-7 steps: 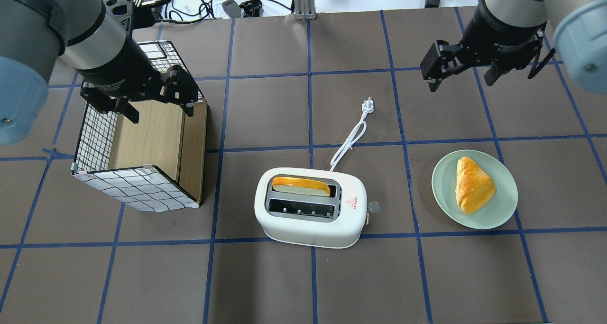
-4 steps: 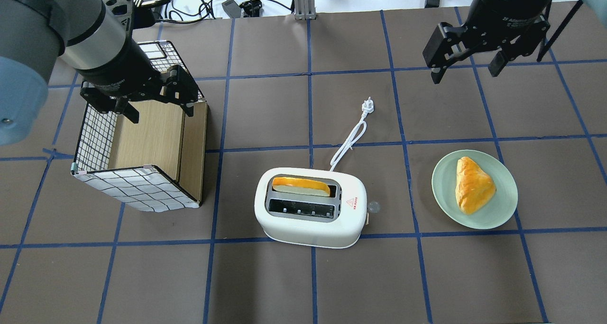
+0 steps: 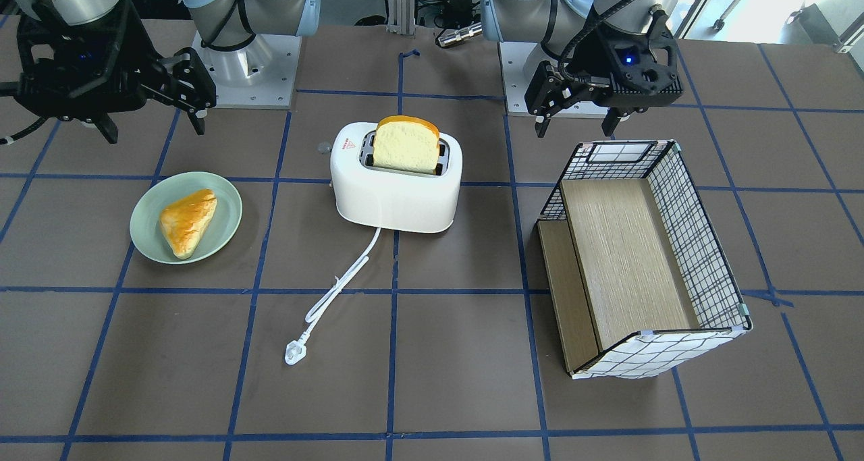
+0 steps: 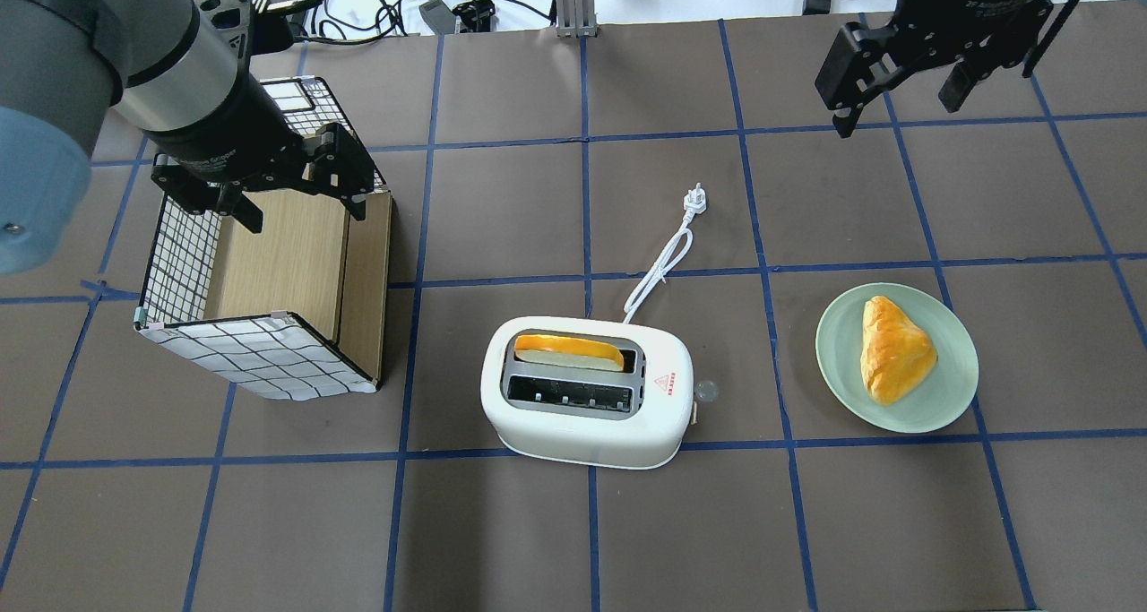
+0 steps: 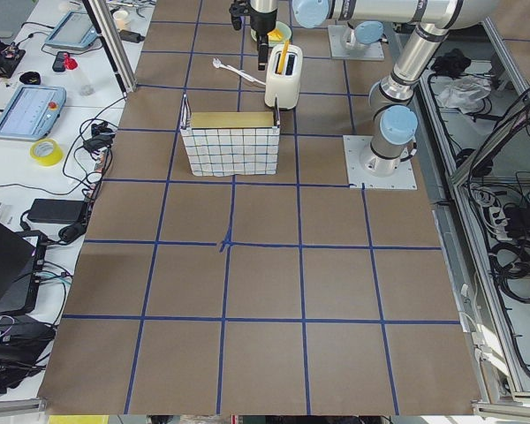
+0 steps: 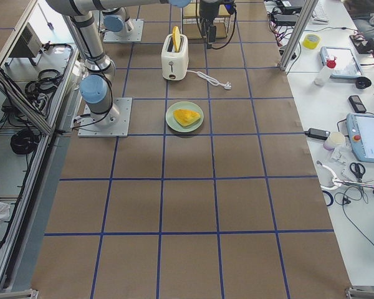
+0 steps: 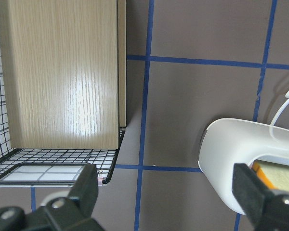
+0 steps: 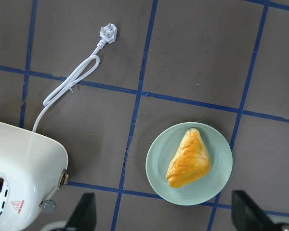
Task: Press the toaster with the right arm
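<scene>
The white toaster (image 4: 582,424) stands mid-table with a red triangle sticker on top and a bread slice (image 4: 569,350) in its far slot. It also shows in the front view (image 3: 395,198) and at the lower left of the right wrist view (image 8: 24,159). Its cord runs to the plug (image 4: 696,202). A small round knob (image 4: 705,390) sticks out of its right end. My right gripper (image 4: 896,115) is open and empty, high over the far right of the table, well away from the toaster; the front view (image 3: 154,127) shows it too. My left gripper (image 4: 305,216) is open over the wire box.
A wire-grid box (image 4: 260,352) with a wooden panel inside lies on its side at the left. A pale green plate (image 4: 950,397) with a golden pastry (image 4: 896,348) sits to the right of the toaster, below the right gripper. Blue tape lines grid the brown table.
My right gripper has moved toward the table's far edge and to the right, still open. The left arm, toaster and plate have not moved.
</scene>
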